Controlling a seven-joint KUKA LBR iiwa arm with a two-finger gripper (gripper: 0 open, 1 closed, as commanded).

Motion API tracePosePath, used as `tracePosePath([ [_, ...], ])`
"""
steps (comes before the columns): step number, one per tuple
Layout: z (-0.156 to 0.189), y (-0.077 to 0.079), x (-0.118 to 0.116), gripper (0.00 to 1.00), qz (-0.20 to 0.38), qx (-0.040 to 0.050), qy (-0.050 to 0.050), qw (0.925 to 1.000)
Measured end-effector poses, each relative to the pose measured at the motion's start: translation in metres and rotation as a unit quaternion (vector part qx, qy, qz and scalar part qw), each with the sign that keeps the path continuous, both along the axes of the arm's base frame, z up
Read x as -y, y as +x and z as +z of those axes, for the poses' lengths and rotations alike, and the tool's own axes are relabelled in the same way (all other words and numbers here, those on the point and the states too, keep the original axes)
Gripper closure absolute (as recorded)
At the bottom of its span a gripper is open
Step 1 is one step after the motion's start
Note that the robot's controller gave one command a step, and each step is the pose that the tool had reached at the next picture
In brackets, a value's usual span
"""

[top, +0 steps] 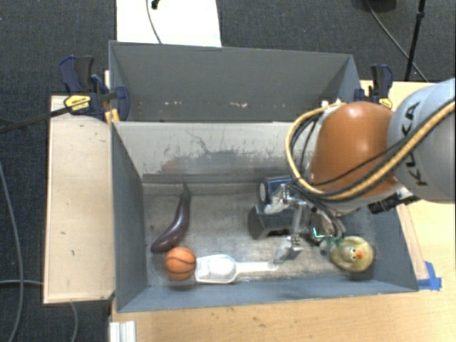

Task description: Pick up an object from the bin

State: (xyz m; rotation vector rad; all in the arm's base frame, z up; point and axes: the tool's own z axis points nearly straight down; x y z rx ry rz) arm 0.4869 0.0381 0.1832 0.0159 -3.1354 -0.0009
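Camera view, lower right: jaws low between white spoon and yellowish round toy; anything lifted?
— Nothing visibly held; jaws open or closed, cannot tell; grasp and lift remaining.

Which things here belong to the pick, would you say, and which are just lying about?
In play: gripper, grey bin, white spoon with its handle end by the gripper.
Lying about: orange ball, dark purple aubergine, yellow toy.
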Motion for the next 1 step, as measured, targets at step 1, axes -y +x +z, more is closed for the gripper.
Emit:
tracePosePath([
  [1, 0.0039, 0.0018, 0.0002, 0.00, -0.001, 0.0042, 0.000, 1.0000],
])
